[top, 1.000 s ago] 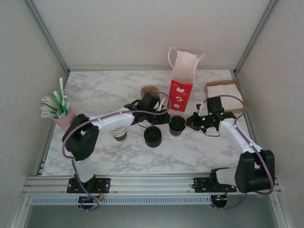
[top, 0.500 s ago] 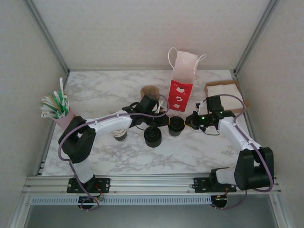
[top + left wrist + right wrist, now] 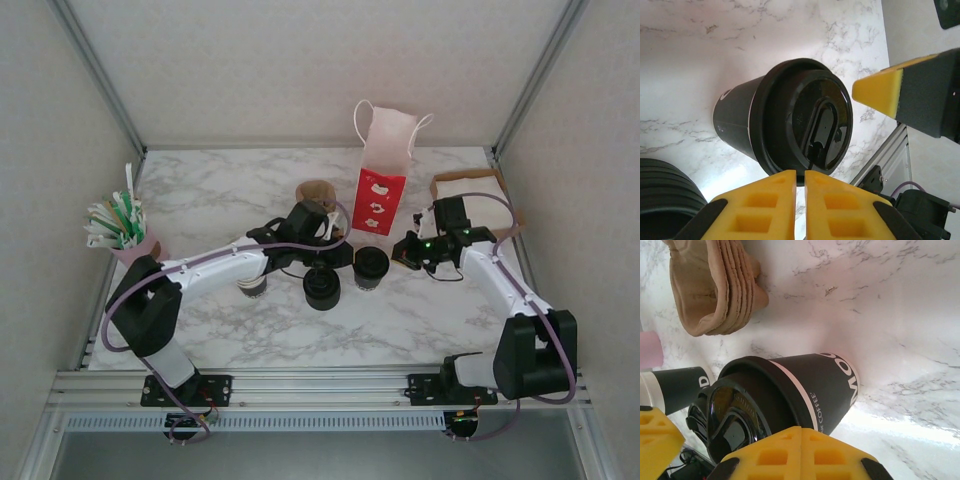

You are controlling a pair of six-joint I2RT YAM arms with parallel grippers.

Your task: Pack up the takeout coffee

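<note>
Top view: the takeout coffee (image 3: 371,265) stands upright on the marble table (image 3: 210,195), just right of the frame's middle and below the red paper bag (image 3: 381,200), whose white marks are too small to read. The left gripper (image 3: 338,252) sits just left of the cup and the right gripper (image 3: 404,251) just right of it. A stack of black lids (image 3: 322,288) stands at the coffee's lower left, and a pink cup (image 3: 130,255) of green-and-white sticks is at the far left

Left wrist view: the takeout coffee (image 3: 790,120) fills the centre, its black lid facing the camera; a small white mark on its dark side cannot be read. At the bottom edge the left gripper (image 3: 800,197) has its yellow fingers a narrow slit apart, with nothing between them

Right wrist view: the takeout coffee (image 3: 790,395) lies across the middle of the frame. Its side bears small white print reading "COFFEE" beside a white band, and large letters "MO" that the curve cuts off. At the bottom the right gripper (image 3: 801,450) has its fingers pressed together and empty. A second dark cup (image 3: 677,385) at the left edge shows a "D". Brown sleeves (image 3: 715,285) lie at upper left
</note>
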